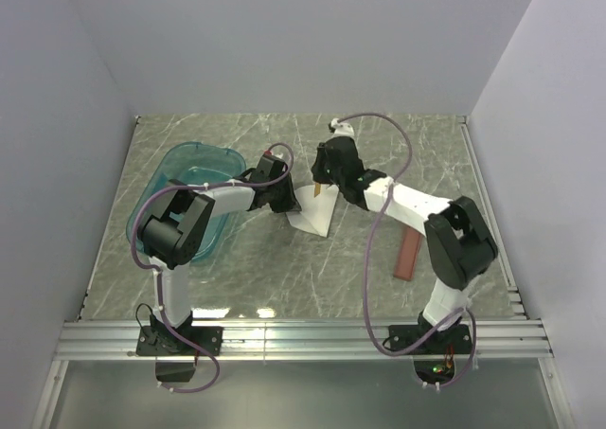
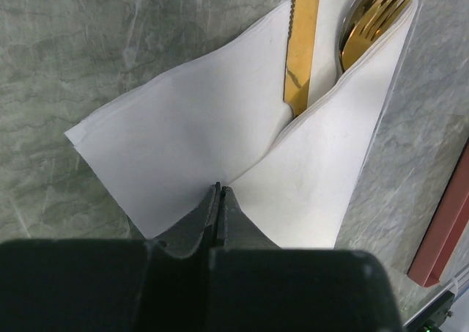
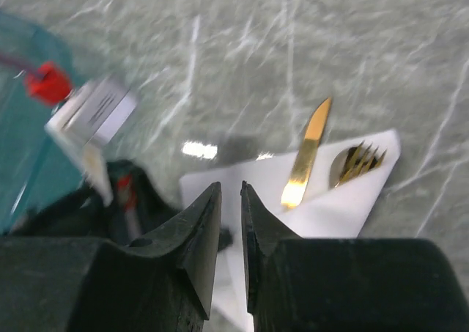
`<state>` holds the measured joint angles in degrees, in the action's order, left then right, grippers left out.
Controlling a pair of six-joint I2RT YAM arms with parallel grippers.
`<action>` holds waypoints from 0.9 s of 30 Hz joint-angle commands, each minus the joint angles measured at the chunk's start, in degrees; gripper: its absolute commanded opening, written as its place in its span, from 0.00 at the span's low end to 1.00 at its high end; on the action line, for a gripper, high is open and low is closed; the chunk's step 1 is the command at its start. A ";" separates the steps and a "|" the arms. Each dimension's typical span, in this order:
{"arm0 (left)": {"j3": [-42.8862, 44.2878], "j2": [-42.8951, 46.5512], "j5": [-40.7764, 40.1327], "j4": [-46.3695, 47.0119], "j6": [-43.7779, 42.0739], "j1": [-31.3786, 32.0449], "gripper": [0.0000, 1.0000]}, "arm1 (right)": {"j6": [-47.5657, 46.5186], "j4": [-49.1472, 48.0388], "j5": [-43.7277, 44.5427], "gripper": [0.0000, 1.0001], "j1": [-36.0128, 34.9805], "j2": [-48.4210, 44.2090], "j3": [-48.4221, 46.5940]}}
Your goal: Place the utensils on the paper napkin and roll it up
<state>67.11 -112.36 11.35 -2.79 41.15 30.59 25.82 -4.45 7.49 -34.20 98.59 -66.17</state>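
The utensils [image 2: 302, 46] are gold, the napkin [image 2: 183, 141] white (table [image 2: 73, 53] grey-green, pale-veined marble).

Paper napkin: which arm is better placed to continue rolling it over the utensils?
Left, probably. The left gripper is shut with its tips at the folded flap of the paper napkin; the right gripper hangs slightly open above it.

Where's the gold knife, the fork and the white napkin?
gold knife [image 2: 302, 46], left wrist view, middle of its blade.
fork [image 2: 387, 4], left wrist view, its tines.
white napkin [image 2: 183, 149], left wrist view, its flat left part.
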 commanded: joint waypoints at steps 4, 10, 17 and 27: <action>-0.58 -0.06 0.95 1.20 -0.98 0.70 0.00 | -3.06 6.99 6.05 0.24 1.24 10.39 -10.80; -0.14 -0.23 0.69 0.41 -0.98 0.70 0.00 | -4.38 10.68 7.45 0.28 1.50 17.33 -18.36; -0.49 -0.06 0.16 0.24 -0.63 0.70 0.00 | -5.87 12.89 8.95 0.28 1.76 21.03 -20.75; -0.32 -0.41 -0.37 -0.29 -0.28 0.70 0.00 | -4.82 8.49 1.04 0.22 2.03 21.56 -18.46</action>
<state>66.96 -112.36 11.55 -2.44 41.19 30.83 21.10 6.20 10.00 -32.62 119.13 -83.99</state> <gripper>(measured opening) 0.013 0.229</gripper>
